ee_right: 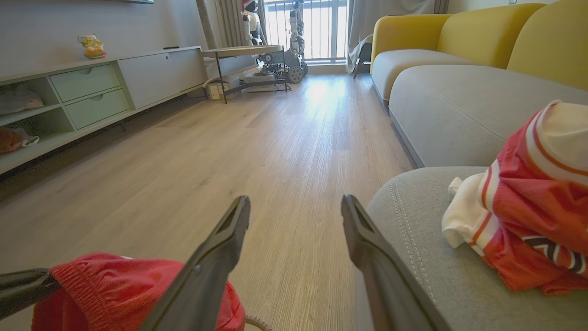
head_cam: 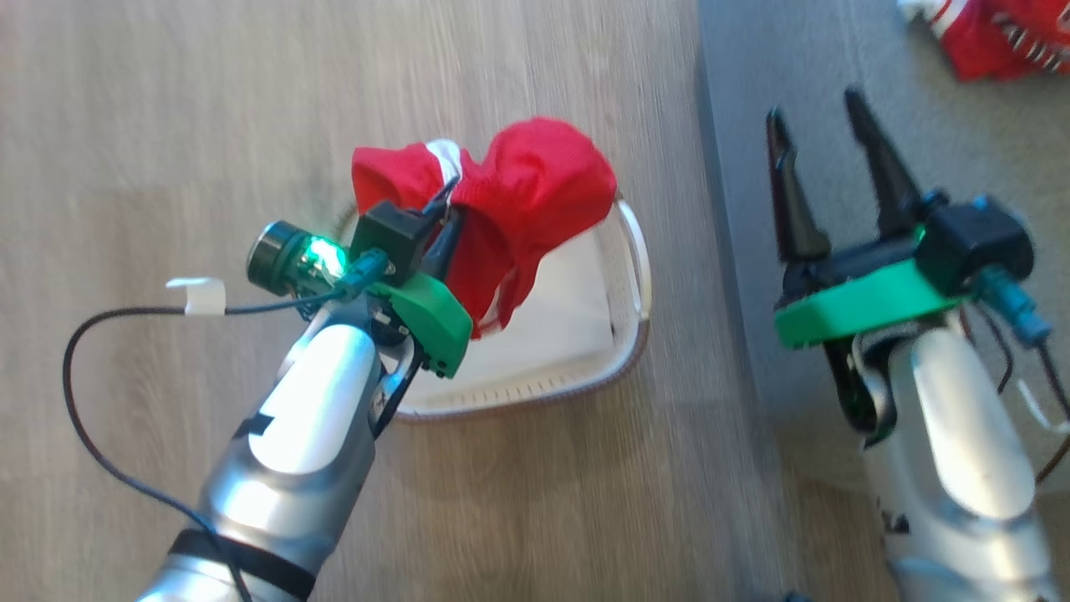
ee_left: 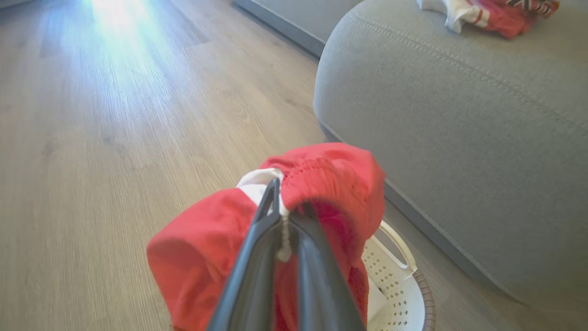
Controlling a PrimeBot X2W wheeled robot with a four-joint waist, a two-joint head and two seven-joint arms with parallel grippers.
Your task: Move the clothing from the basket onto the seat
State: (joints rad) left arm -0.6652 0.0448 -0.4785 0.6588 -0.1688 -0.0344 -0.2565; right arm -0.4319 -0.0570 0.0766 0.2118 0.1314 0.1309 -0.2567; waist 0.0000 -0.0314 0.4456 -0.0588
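Note:
My left gripper (head_cam: 447, 209) is shut on a bright red garment (head_cam: 535, 184) with a white drawstring, lifted above the white basket (head_cam: 637, 251) on the floor. In the left wrist view the fingers (ee_left: 287, 202) pinch the bunched cloth (ee_left: 330, 179), with the basket (ee_left: 404, 285) below and to the right. The grey seat (head_cam: 836, 67) lies to the right. On it rests a red jersey (head_cam: 995, 42) with white striped trim. My right gripper (head_cam: 812, 104) hangs open and empty over the seat's near edge. The right wrist view shows the jersey (ee_right: 533, 216) on the seat (ee_right: 427, 285).
Wooden floor (head_cam: 209, 100) surrounds the basket. The right wrist view shows a low cabinet (ee_right: 92, 92) along the left wall, a small table (ee_right: 243, 50), a grey and yellow sofa (ee_right: 459, 59) stretching away, and a wheeled machine (ee_right: 294, 41) by the window.

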